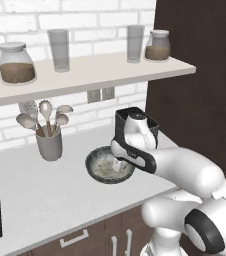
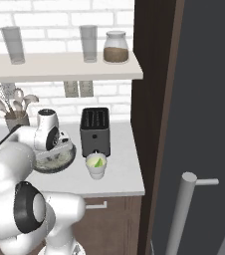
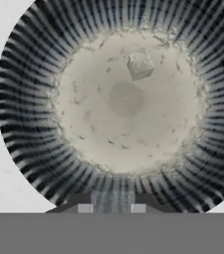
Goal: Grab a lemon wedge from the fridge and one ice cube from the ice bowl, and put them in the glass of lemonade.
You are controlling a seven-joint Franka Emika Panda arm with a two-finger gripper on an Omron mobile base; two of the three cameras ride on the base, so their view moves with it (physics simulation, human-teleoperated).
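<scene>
Hand view, hand (image 3: 112,208) gripping ice cube, above ice bowl (image 3: 29,124)

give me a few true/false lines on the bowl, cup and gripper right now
1. The gripper hangs over the ice bowl. True.
2. The bowl is empty. False: one ice cube lies in it.
3. A lemon wedge is already in the cup. True.
4. The cup stands on the shelf. False: it sits on the counter before the toaster.
5. The gripper is wide open. False: it is only partly open.
</scene>
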